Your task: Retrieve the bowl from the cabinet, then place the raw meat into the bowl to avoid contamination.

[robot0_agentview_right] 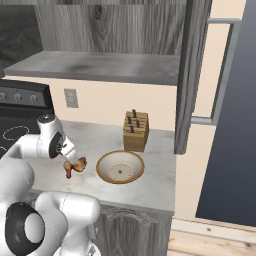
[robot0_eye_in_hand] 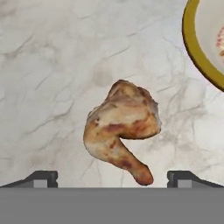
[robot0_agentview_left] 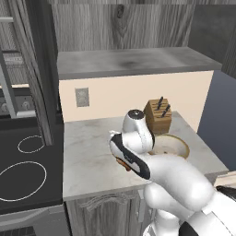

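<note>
The claw (robot0_eye_in_hand: 112,179) stands wide, its two dark tips at the lower left and lower right of the hand view, holding nothing. Between and just above them the raw meat (robot0_eye_in_hand: 121,129) lies on the marbled counter (robot0_eye_in_hand: 48,65), its thin end pointing toward the bottom edge; whether the tips touch it cannot be told. In the right base view the claw (robot0_agentview_right: 70,156) hangs just over the raw meat (robot0_agentview_right: 75,166) at the left centre, and the bowl (robot0_agentview_right: 120,167) sits on the counter just to its right, apart from it. The knife block (robot0_agentview_right: 135,131) stands behind the bowl. The cabinet (robot0_agentview_right: 107,22) crosses the top of the frame, its open door at the upper right.
</note>
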You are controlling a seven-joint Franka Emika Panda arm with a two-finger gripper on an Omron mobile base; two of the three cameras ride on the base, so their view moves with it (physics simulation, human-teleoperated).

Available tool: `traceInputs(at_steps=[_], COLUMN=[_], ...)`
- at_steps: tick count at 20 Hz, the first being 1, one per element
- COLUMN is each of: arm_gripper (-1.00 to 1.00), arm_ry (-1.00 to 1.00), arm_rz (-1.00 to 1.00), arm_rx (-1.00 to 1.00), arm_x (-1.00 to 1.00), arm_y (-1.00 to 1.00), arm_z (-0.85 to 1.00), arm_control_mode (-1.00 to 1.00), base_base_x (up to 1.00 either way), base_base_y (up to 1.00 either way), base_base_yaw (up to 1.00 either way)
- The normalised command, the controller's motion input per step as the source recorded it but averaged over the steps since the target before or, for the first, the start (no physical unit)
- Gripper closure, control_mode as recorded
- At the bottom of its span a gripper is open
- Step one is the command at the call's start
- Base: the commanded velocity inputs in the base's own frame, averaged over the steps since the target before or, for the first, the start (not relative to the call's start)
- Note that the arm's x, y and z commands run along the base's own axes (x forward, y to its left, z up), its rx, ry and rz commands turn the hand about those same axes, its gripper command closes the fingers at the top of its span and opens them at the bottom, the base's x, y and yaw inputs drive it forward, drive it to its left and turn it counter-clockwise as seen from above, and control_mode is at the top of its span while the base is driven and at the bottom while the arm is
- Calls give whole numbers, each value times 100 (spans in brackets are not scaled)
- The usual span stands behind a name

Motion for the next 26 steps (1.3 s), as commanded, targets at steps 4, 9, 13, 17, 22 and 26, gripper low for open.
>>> traceInputs(at_steps=[4,9,13,17,22,26], arm_gripper=[-100,-100,-100,-100,-100,-100], arm_ry=[36,22,6,-5,-6,-7], arm_rz=[15,15,6,0,0,-3], arm_rx=[-4,-5,-7,-4,-1,-4], arm_x=[14,2,-17,-6,-1,-11], arm_y=[14,0,0,-2,-9,-22], arm_z=[-4,-24,-27,-15,-10,-32], arm_control_mode=[-100,-100,-100,-100,-100,-100], base_base_x=[0,0,0,0,0,0], base_base_y=[0,0,0,0,0,0], base_base_yaw=[0,0,0,0,0,0])
